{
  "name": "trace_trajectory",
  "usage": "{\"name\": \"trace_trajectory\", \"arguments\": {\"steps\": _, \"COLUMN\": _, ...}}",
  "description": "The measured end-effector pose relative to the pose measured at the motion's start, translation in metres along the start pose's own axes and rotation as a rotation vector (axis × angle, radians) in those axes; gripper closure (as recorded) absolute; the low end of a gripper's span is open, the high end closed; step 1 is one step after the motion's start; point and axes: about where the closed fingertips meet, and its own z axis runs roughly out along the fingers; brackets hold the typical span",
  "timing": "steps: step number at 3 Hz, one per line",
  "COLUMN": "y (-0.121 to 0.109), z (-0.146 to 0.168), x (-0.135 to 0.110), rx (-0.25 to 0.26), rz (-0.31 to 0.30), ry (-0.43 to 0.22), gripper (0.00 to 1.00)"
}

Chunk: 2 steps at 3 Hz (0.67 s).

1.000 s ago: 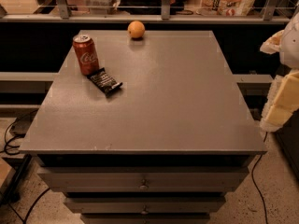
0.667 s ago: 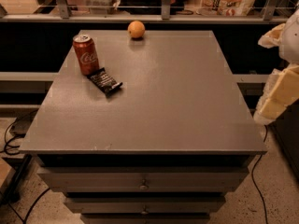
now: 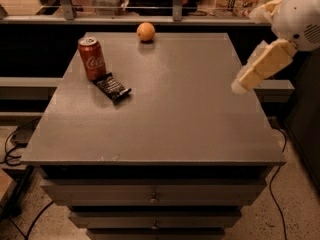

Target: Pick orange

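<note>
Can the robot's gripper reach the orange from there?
Probably yes. The gripper hangs by the table's right side; the orange sits alone at the far edge, with the can and wrapper well off to the left.

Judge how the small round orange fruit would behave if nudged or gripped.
The small round orange fruit would probably roll if nudged: it is a ball lying free on the flat grey table, close to the far edge. Its smooth skin may slip in a loose grip. The tool hangs near the table's right edge, well apart from it.
</note>
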Motion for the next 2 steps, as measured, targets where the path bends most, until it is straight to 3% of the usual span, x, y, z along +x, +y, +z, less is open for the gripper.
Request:
{"name": "trace_trajectory", "arguments": {"steps": 1, "y": -0.026, "z": 0.031, "x": -0.028, "rx": -0.026, "rz": 0.030, "ry": -0.145, "gripper": 0.00}}
{"name": "trace_trajectory", "arguments": {"steps": 2, "y": -0.055, "z": 0.072, "x": -0.048, "rx": -0.054, "rz": 0.066, "ry": -0.225, "gripper": 0.00}}
